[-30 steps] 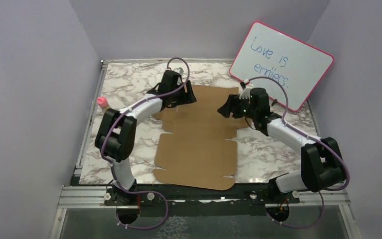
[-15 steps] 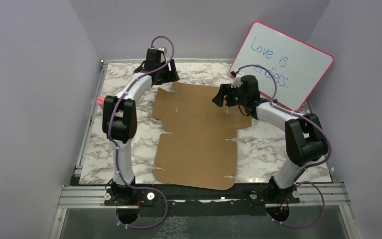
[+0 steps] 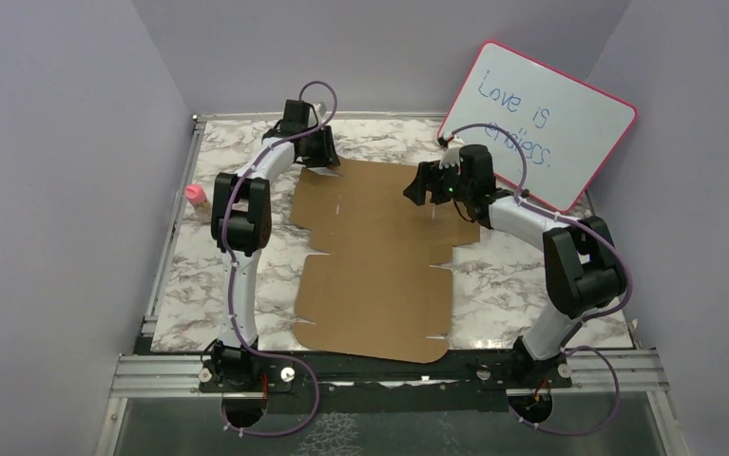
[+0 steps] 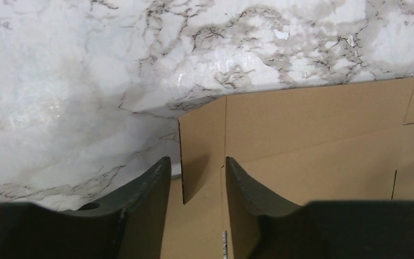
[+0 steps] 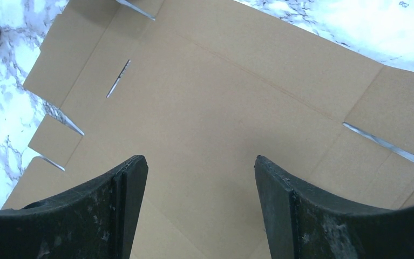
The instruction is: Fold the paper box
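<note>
the left gripper (image 4: 197,162) has its two dark fingers partly spread, not pressed together. in the gap between them shows the cut edge of a corner flap (image 4: 202,135); i cannot tell whether either pad touches the card. that flap belongs to the paper box (image 3: 374,275), a plain brown die-cut cardboard sheet with slits and side tabs. this gripper sits low at the sheet's far left corner.

the right gripper (image 5: 199,162) has its fingers spread wide with nothing between them, and its wrist view looks down on bare cardboard, creases and narrow slits. it hangs over the far right part of the sheet.

the paper box lies opened out and flat in the middle of the white, grey-veined marble-patterned table (image 3: 512,285), its long side running from the near edge, between the two arm bases, toward the back.

behind the right arm a pink-framed rectangular whiteboard (image 3: 555,119) leans tilted in the far right corner, with blue handwriting on it. a small pink object (image 3: 194,196) stands at the table's left edge, apart from the sheet; too small to tell what it is.
</note>
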Controlling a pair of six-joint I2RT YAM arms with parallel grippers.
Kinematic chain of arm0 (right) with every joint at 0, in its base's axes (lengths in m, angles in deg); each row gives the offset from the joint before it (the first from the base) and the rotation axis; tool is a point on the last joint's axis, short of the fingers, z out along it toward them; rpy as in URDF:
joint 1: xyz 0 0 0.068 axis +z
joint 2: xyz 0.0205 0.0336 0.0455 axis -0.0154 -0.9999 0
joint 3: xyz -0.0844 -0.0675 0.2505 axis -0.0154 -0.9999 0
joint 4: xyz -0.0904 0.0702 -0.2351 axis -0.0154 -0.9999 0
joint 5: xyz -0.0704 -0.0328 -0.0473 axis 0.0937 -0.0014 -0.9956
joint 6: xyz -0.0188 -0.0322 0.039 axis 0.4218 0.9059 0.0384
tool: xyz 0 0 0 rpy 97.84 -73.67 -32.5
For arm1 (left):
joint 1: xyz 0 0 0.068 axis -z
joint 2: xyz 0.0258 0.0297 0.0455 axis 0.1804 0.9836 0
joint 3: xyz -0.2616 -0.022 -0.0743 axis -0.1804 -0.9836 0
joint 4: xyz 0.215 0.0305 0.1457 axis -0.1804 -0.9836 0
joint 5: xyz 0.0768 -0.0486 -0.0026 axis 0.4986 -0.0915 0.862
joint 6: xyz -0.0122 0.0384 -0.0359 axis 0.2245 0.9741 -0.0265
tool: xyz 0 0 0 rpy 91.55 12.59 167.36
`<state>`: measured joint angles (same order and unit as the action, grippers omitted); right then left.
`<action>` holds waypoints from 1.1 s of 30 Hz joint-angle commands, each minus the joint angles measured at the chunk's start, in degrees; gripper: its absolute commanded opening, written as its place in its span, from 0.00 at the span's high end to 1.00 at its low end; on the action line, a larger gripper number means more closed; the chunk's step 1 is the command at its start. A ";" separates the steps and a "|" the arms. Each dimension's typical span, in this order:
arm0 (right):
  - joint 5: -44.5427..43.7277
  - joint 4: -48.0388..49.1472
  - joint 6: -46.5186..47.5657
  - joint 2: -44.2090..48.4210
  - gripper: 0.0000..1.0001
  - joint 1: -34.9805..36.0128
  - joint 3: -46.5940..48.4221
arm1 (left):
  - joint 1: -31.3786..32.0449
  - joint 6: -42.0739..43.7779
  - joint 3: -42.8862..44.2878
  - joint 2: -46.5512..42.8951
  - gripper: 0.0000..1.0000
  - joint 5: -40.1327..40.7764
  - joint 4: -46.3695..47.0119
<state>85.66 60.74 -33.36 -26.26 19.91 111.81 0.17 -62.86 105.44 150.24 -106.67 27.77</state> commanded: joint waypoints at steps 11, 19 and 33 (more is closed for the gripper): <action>5.27 -4.50 8.52 -3.85 0.22 -0.26 8.82 | -0.11 9.05 -2.02 -3.67 0.95 -4.87 3.69; 8.73 -14.28 19.19 -9.30 0.22 -0.30 20.03 | 0.04 10.15 -12.74 -13.71 0.97 -5.20 12.56; 16.18 -31.04 33.78 -20.28 0.21 -0.61 41.47 | 1.44 10.73 -36.91 -30.14 0.96 -6.57 33.15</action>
<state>97.83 37.66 -6.28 -43.58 19.60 147.50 0.63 -54.05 73.25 125.04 -111.48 52.40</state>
